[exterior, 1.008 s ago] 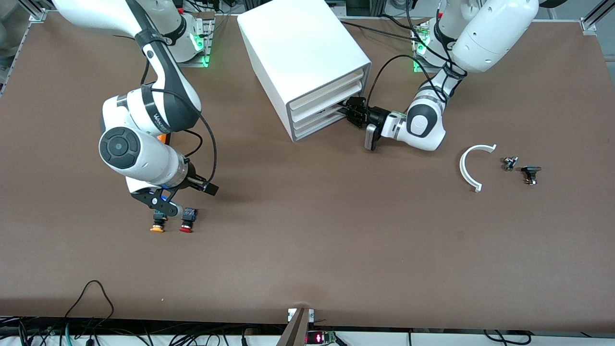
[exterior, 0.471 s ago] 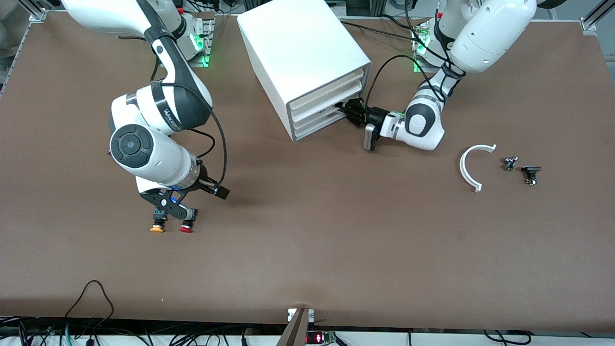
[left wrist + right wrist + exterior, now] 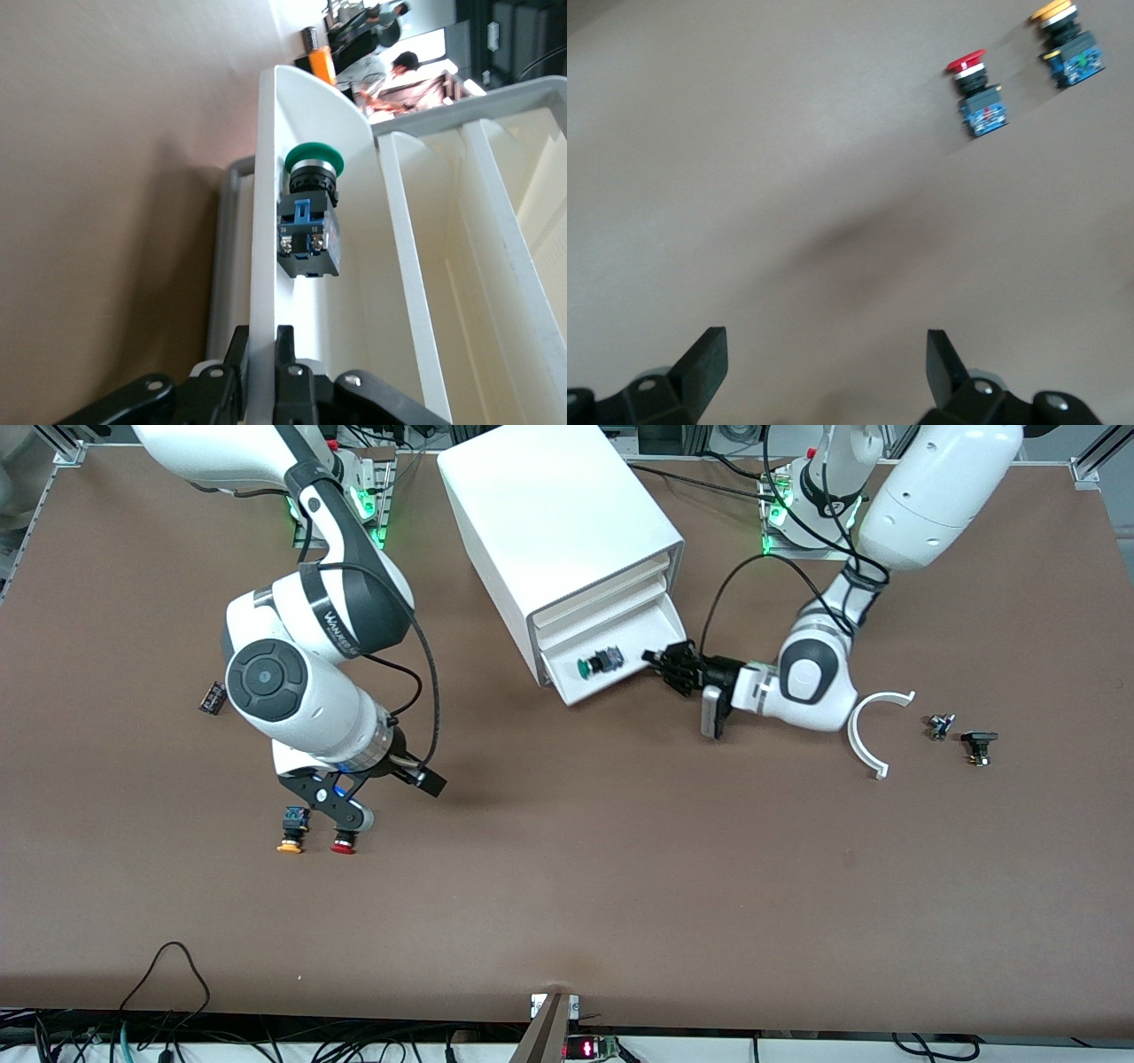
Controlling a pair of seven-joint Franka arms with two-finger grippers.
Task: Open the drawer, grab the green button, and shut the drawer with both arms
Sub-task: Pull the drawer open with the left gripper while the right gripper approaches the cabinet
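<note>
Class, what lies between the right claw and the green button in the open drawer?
Front view: only bare table lies between the right claw and the drawer holding the green button.

Robotics laboratory bench. Evidence: two white jointed robot arms, one [image 3: 301, 682] based at 11 o'clock and one [image 3: 850, 602] based at 1 o'clock, are bolted to metal base plates lit by green indicator lights [image 3: 368, 505]. The work surface is a wide brown matte table [image 3: 620, 886] framed by aluminium extrusion rails [image 3: 53, 447] at the 10 o'clock corner. Loose black cables [image 3: 168, 974] run along the 6 to 7 o'clock edge, beside a small unit with a red light [image 3: 580, 1048]. A plain white box-shaped drawer cabinet [image 3: 567, 540] stands at 12 o'clock.
</note>
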